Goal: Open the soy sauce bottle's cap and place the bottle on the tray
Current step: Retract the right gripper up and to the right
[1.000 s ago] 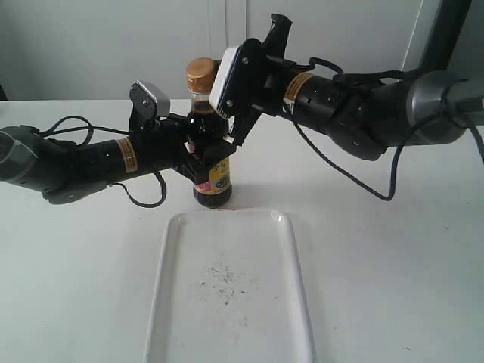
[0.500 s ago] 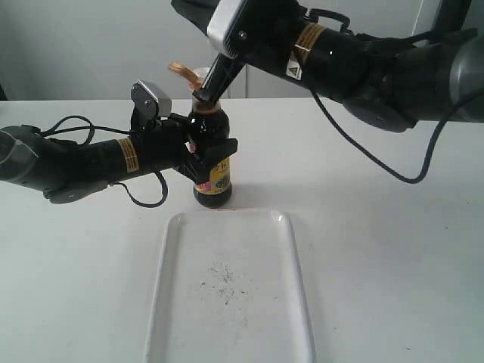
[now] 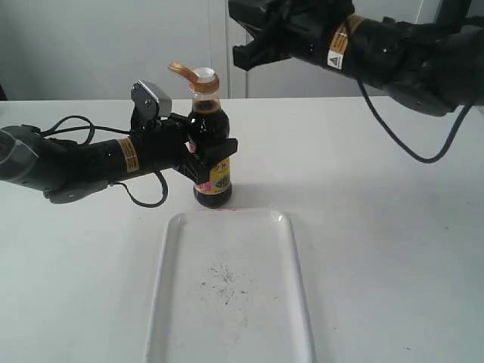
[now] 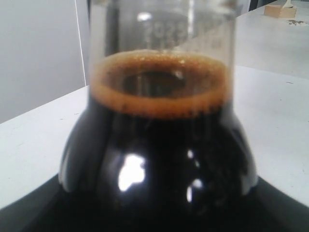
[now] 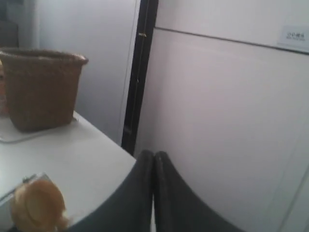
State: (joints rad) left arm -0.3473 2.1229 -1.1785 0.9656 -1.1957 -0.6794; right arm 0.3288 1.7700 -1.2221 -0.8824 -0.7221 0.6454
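Note:
The soy sauce bottle (image 3: 211,147) stands upright on the white table just behind the tray (image 3: 261,249). Its dark liquid fills the left wrist view (image 4: 159,145). My left gripper (image 3: 206,157) is shut on the bottle's body from the left. The orange-gold cap (image 3: 181,69) is flipped open to the left, baring the white spout (image 3: 205,76); the cap also shows in the right wrist view (image 5: 37,208). My right gripper (image 3: 243,51) hangs above and to the right of the bottle, apart from it, its fingers (image 5: 145,169) pressed together with nothing between them.
A brown wicker basket (image 5: 41,87) stands on the table near the wall. A black post (image 5: 140,72) runs up the wall behind it. The left arm's cable (image 3: 144,198) loops on the table left of the bottle.
The right gripper came off the bottle's top and rose up to the right. The cap's flap went from closed to flipped open. The left gripper and bottle have not moved.

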